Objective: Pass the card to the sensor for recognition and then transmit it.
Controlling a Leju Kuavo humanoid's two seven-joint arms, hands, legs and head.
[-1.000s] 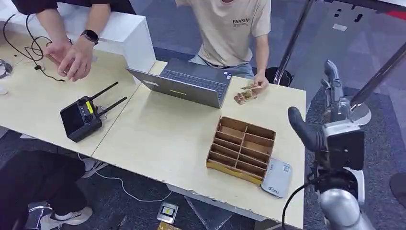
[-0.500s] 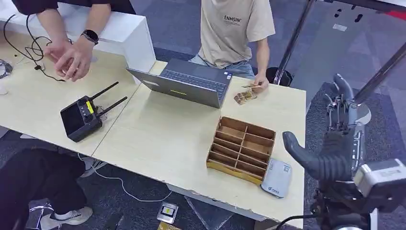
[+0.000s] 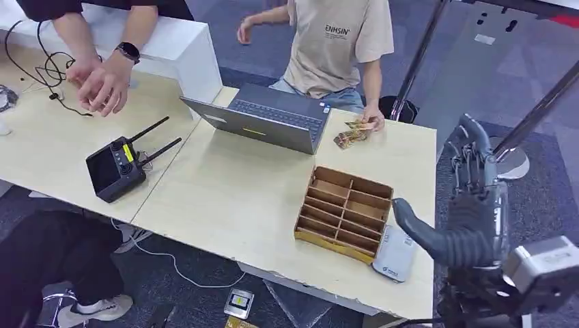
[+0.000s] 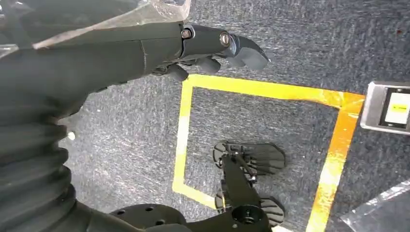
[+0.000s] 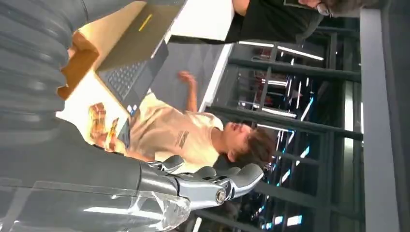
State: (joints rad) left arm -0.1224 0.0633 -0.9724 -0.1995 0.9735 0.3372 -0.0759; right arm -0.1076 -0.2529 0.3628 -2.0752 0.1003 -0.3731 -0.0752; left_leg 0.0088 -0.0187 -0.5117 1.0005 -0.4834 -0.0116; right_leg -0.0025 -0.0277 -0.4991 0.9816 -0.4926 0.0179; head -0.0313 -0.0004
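A small stack of printed cards (image 3: 350,135) lies at the table's far edge beside the laptop, with a person's hand (image 3: 373,123) resting on it; the same cards (image 5: 99,121) show in the right wrist view. The grey-white sensor pad (image 3: 394,253) sits at the near right corner, against the wooden divided box (image 3: 345,212). My right hand (image 3: 472,208) is raised just off the table's right edge, fingers straight and apart, thumb reaching over the sensor pad, holding nothing; its fingers (image 5: 217,183) are bare. My left hand (image 4: 208,43) hangs over the floor, holding nothing.
An open laptop (image 3: 267,117) and a black controller with antennas (image 3: 117,166) stand on the table (image 3: 225,198). A person in a beige shirt (image 3: 336,44) sits behind the table. Another person's hands (image 3: 95,78) rest at the far left by cables. A metal pole (image 3: 536,113) rises beside my right hand.
My right hand has turned and moved toward the table's near right corner, its thumb now over the sensor pad. The seated person has lifted one arm and keeps a hand at the cards.
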